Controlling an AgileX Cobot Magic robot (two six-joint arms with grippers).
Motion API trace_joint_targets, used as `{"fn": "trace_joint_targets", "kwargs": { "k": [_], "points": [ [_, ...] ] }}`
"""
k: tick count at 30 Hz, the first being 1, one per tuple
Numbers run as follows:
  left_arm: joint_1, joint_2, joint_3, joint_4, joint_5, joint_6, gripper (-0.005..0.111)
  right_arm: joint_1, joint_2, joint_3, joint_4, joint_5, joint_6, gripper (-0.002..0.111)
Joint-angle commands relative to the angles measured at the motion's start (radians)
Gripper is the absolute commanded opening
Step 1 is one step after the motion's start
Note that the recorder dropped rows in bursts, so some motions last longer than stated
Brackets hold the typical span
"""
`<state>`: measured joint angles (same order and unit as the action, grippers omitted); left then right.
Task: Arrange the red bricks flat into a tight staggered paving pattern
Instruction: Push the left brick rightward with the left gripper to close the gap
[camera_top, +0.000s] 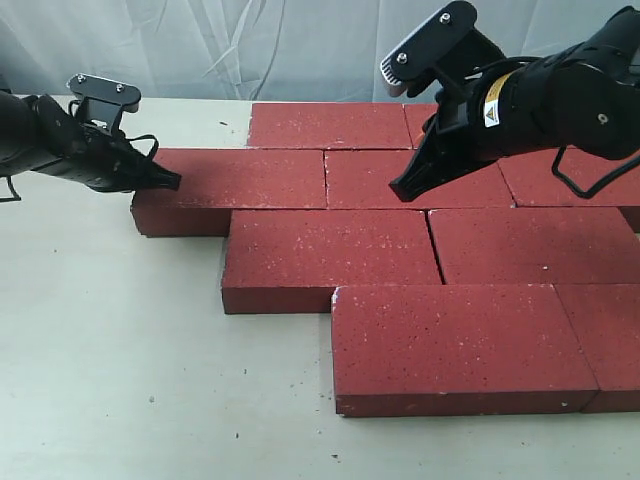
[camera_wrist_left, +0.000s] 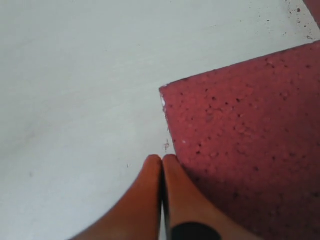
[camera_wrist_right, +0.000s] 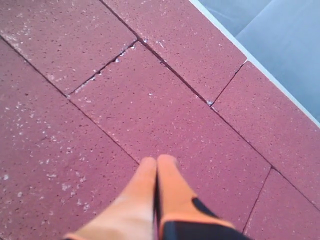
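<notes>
The left pincer (camera_top: 172, 181) has its orange fingers pressed together with nothing between them. Its tip sits at the left end of the end brick (camera_top: 240, 180), the outermost slab of the second row from the back. In the left wrist view the pincer (camera_wrist_left: 162, 159) is at that brick's (camera_wrist_left: 250, 140) edge, close to a chipped corner. Whether it actually touches cannot be told.

The right pincer (camera_top: 400, 190) is likewise pressed together and empty. It points down at the middle brick (camera_top: 420, 175) of the same row. The right wrist view shows the pincer (camera_wrist_right: 157, 160) over that brick's (camera_wrist_right: 165, 115) speckled face, near a seam with the next row. Contact cannot be judged here either.

Around both, the red bricks (camera_top: 330, 255) lie flat on the pale tabletop (camera_top: 120, 350) in four rows. Two are at the back, three in the second row, two in the third and two at the front. Those on the right run out of the exterior view. The joints are staggered from row to row and mostly close, with whitish chips along some seams. The left ends step unevenly: the second row reaches farthest left and the front row begins well to the right. Small dark crumbs dot the tabletop near the front. A wrinkled pale sheet (camera_top: 250, 40) hangs behind.
</notes>
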<state>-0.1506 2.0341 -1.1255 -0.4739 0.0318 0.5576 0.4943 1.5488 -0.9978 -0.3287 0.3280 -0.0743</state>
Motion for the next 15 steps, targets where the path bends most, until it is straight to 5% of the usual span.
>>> {"fn": "trace_joint_targets", "kwargs": {
  "k": [1, 15],
  "points": [
    [-0.017, 0.002, -0.003, -0.001, 0.012, 0.001, 0.000, -0.006, -0.007, 0.006, -0.006, -0.008, 0.000, -0.001],
    [0.000, 0.002, -0.003, 0.052, 0.006, 0.001, 0.000, -0.006, -0.007, 0.006, -0.006, -0.008, 0.000, -0.001]
  ]
}}
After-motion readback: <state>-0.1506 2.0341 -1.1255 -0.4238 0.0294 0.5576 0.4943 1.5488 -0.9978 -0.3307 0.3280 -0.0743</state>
